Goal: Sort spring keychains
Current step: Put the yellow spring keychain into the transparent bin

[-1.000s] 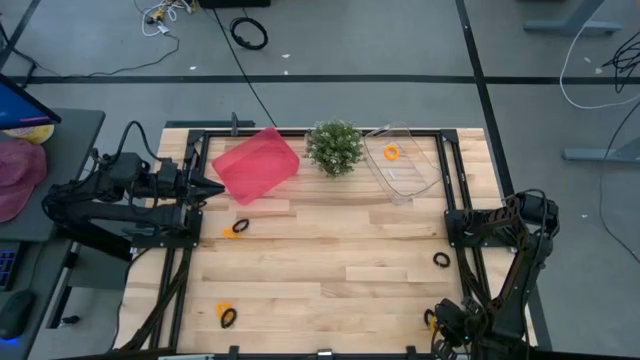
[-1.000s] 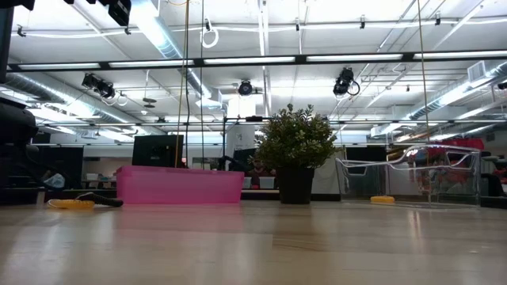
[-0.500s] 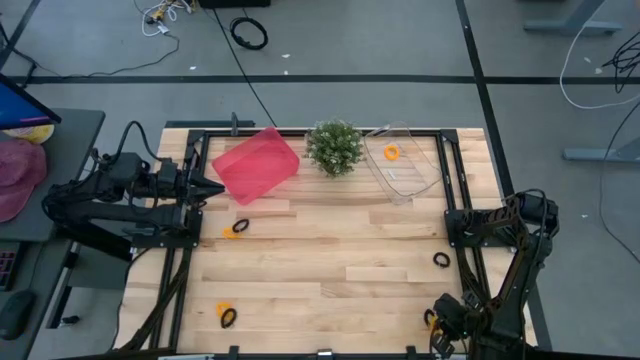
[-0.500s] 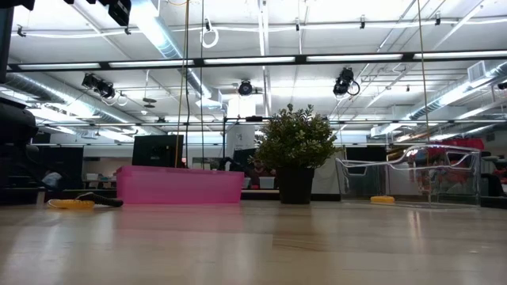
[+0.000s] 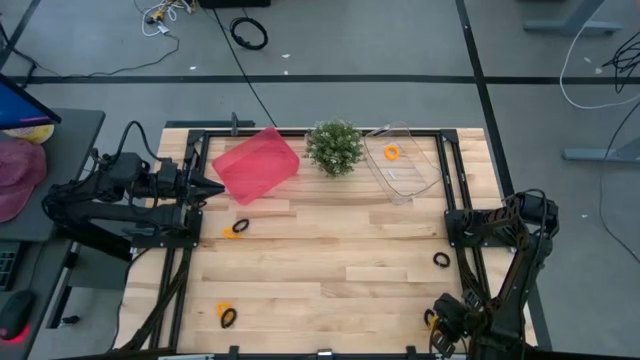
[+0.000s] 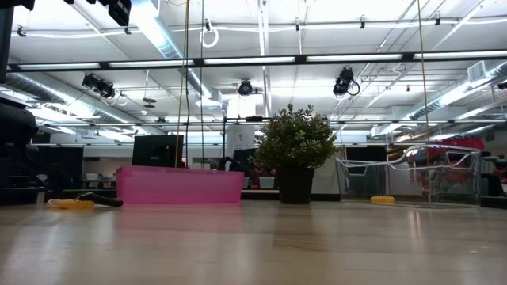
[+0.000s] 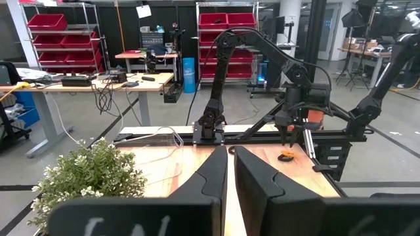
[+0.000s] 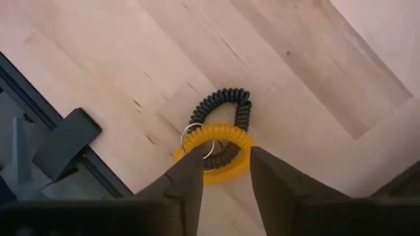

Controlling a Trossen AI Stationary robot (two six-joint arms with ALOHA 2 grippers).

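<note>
Right gripper (image 8: pixel 222 172) hovering, fingers parted, over yellow keychain (image 8: pixel 216 152) overlapping black keychain (image 8: pixel 226 111), far from potted plant (image 5: pixel 334 147) | left gripper (image 7: pixel 228 172) pausing near pink bin; fingers nearly closed, empty

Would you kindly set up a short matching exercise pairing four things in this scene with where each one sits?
Things:
1. pink bin
2. potted plant
3. clear bin
4. right gripper

Places:
A. over a yellow and a black keychain
B. between the two bins
C. holding one orange keychain
D. by the left gripper

Pairs: 1-D, 2-B, 3-C, 4-A
</note>
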